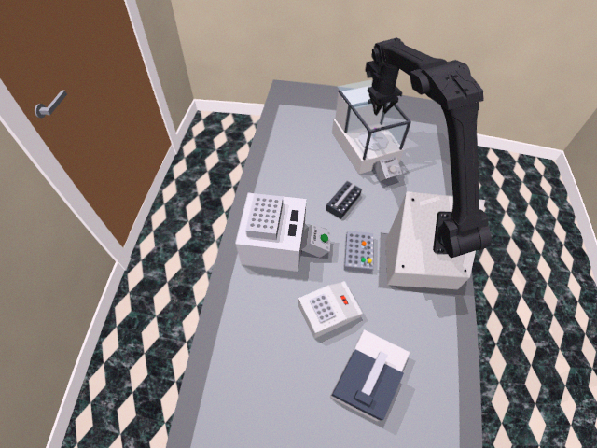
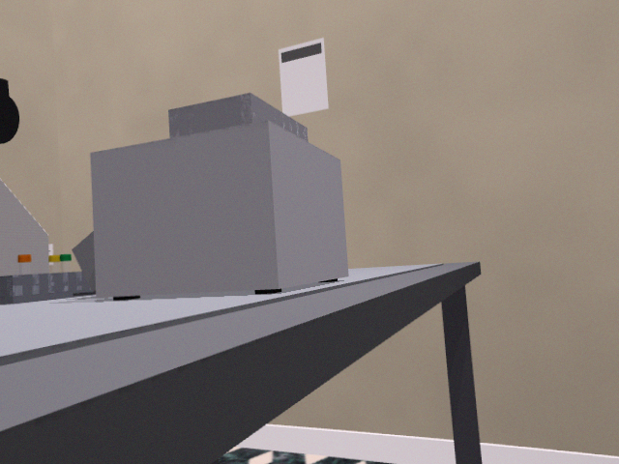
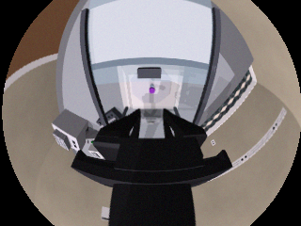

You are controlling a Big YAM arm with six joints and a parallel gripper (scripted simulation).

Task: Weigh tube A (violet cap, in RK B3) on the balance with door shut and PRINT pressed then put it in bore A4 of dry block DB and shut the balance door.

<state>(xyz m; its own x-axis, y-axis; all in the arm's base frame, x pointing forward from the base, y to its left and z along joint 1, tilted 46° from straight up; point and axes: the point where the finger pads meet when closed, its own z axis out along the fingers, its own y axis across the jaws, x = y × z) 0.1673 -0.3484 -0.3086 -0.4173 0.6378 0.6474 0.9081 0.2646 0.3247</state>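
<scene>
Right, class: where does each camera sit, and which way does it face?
Top: high over the bench, tilted down towards the balance; the arm shows.
Exterior: low by the bench edge, facing the mixer; a bit of arm, far left.
Wrist: on the arm, facing the balance and tube A; jaws show.
Top and exterior share the mixer.

High top view over bench, low exterior close behind mixer (both catch rack), wrist facing balance.

Claw (image 1: 381,109) above balance (image 1: 348,146); three capped tubes in rack (image 1: 353,266).
</scene>
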